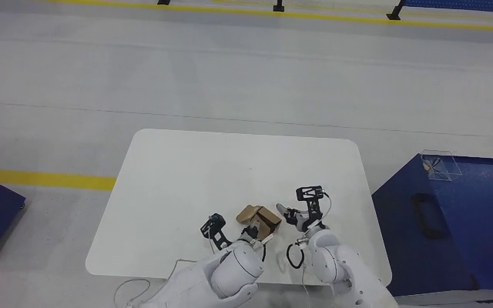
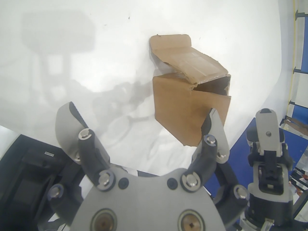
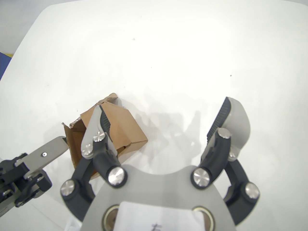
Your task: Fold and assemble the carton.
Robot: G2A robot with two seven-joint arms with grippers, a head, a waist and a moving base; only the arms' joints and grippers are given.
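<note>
A small brown carton [image 1: 259,217] lies on the white table [image 1: 231,162] near its front edge, partly folded, with torn flaps loose and one end open. In the left wrist view the carton [image 2: 190,92] sits just ahead of my left gripper [image 2: 142,123], which is open; one fingertip [image 2: 214,123] overlaps a lower flap's edge. My right gripper [image 3: 163,118] is open too, with one finger [image 3: 98,123] in front of the carton [image 3: 127,126] and the other over bare table. In the top view the left gripper [image 1: 248,231] and right gripper [image 1: 289,215] flank the carton.
A blue cabinet [image 1: 431,223] stands off the table's right side with a clear box [image 1: 441,165] on it. The table's far half is bare white surface. The front edge runs close behind both grippers.
</note>
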